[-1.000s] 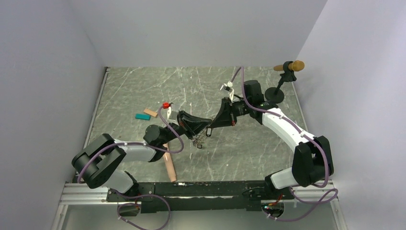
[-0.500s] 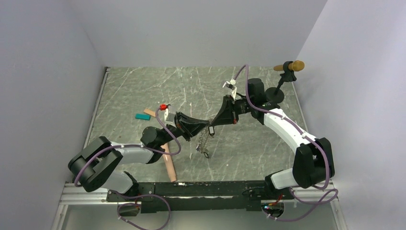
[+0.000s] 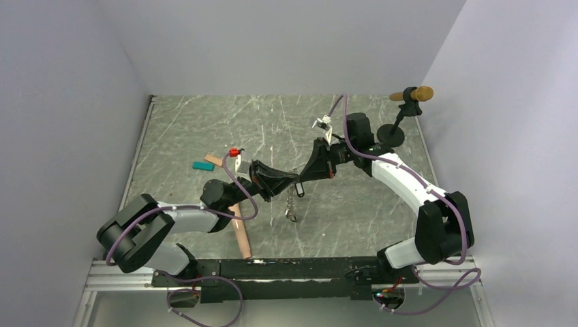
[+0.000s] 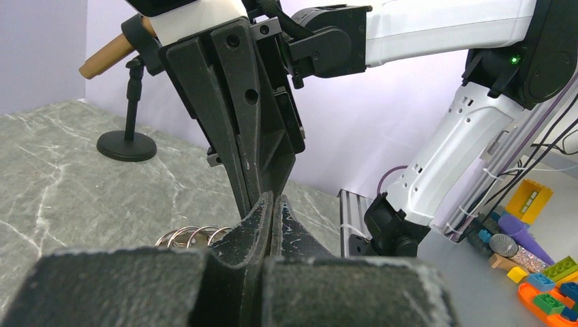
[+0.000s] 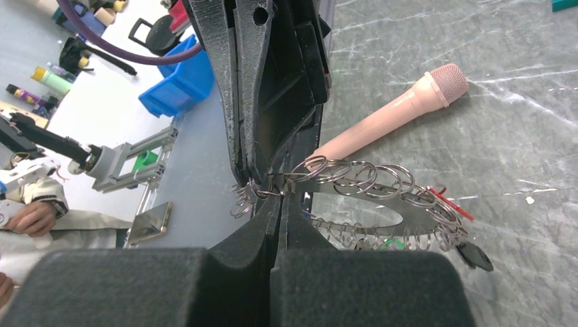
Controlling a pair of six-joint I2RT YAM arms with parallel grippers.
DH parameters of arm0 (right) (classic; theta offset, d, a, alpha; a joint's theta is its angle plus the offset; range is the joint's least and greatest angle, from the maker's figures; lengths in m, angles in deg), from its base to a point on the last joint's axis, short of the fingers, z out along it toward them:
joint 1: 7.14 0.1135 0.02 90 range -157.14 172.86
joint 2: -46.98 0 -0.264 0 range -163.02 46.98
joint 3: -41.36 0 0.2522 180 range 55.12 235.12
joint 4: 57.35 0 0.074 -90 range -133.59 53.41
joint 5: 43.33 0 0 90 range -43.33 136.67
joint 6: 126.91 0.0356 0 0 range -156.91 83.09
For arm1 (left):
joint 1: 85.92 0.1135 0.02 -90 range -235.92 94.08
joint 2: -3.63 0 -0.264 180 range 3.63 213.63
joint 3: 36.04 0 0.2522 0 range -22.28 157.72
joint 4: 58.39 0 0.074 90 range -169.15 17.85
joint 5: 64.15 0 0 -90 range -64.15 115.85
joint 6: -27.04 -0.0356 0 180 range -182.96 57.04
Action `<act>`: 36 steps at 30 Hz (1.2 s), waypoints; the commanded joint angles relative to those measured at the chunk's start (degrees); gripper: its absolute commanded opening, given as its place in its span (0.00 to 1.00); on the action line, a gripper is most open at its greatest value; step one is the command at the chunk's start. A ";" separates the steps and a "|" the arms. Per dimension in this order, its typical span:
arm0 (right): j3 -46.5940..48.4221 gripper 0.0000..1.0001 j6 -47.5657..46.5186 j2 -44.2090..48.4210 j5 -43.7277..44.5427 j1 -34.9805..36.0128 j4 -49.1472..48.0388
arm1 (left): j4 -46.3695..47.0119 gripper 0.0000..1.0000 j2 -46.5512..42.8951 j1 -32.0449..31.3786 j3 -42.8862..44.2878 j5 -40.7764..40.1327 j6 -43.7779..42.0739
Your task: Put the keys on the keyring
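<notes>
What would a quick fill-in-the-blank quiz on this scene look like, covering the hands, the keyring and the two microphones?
1. The left hand and right hand meet tip to tip, both ____ on the keyring, which dangles below them.
2. The peach microphone lies flat on the ____.
3. The brown microphone sits on a ____ at the far right corner.
Missing words: shut; table; stand.

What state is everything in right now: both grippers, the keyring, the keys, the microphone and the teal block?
keyring: held up, dangling below the two grippers.
left gripper: shut on the keyring.
right gripper: shut on the keyring.
keys: hanging with the keyring, off the table.
pink microphone: lying flat on the table.
teal block: lying flat.
</notes>
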 commanded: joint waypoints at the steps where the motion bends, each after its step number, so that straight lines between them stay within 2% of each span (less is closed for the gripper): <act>1: 2.46 0.00 -2.07 -0.50 1.11 2.16 0.45 | 6.25 0.00 -2.47 -0.41 1.82 0.02 -1.47; 8: 3.84 0.00 -7.94 -0.52 1.38 2.54 5.76 | 2.92 0.00 -4.76 0.08 1.59 -1.10 -3.81; 15: 4.31 0.00 -9.42 -0.61 1.62 2.73 7.13 | 1.00 0.00 -6.69 0.60 0.86 -1.77 -4.89; 25: 3.47 0.00 -4.61 -0.61 2.84 3.89 3.02 | 7.71 0.00 -1.20 0.18 2.15 -1.97 -0.65; 36: 2.07 0.00 2.46 0.13 6.87 3.98 -1.76 | 7.57 0.00 -1.03 -0.02 2.96 -3.49 -1.47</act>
